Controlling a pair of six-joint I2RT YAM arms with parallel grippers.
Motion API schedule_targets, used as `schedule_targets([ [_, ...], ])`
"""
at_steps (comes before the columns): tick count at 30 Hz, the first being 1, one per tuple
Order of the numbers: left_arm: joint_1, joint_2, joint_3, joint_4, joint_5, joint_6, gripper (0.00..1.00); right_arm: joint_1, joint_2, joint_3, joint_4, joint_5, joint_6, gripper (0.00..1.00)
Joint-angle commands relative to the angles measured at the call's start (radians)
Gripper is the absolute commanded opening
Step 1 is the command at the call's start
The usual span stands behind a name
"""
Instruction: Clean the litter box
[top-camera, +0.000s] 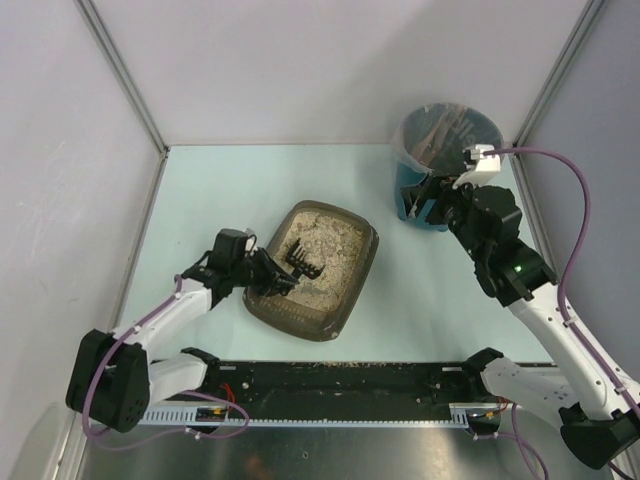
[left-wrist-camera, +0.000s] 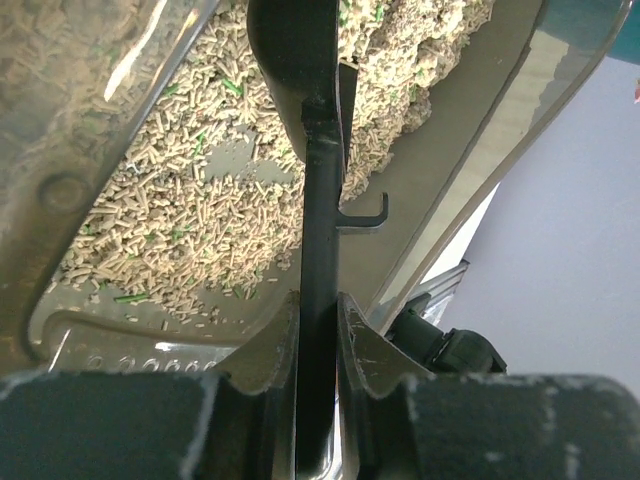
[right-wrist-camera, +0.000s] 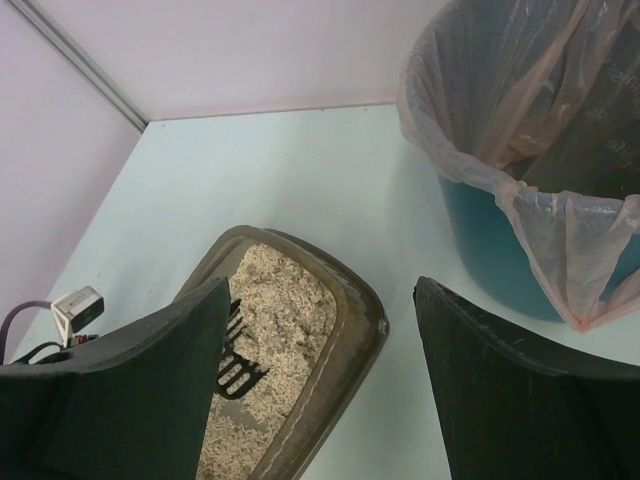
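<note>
Nearest the arms, pale crumbs (top-camera: 400, 372) speckle the black rail (top-camera: 340, 385) at 6 o'clock. Just beyond, the left gripper (top-camera: 262, 272) reaches over the 9 o'clock rim of the litter box (top-camera: 345, 305). Its fingers (left-wrist-camera: 268, 350) are pinched tight on the handle of the scoop (top-camera: 302, 263), whose slotted head lies over the litter, pointing toward 1 o'clock. The box sits in the middle of the table (top-camera: 230, 190), with bare floor showing in patches and green flecks among the beige pellets. Whether the scoop carries a load cannot be told. Farther off, at 1 o'clock, the right gripper (right-wrist-camera: 320, 300) hangs beside the bin (top-camera: 418, 212), fingers (right-wrist-camera: 150, 380) spread wide and empty. The job looks midway at best: sifting is in hand, the carry to the bin is yet to come, and what the bag holds is hidden.
</note>
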Motion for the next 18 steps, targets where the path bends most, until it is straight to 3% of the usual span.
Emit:
schedule_targets([
  [1, 0.021, -0.062, -0.073, 0.059, -0.062, -0.013, 0.00, 0.004, 0.009, 0.008, 0.068, 0.000, -0.012, 0.79],
  [9, 0.065, -0.216, -0.174, 0.108, -0.010, -0.029, 0.00, 0.016, 0.030, 0.009, 0.100, -0.015, -0.007, 0.78],
  [18, 0.076, -0.243, -0.186, 0.137, 0.090, 0.000, 0.00, 0.028, 0.038, 0.017, 0.103, -0.003, -0.012, 0.78],
])
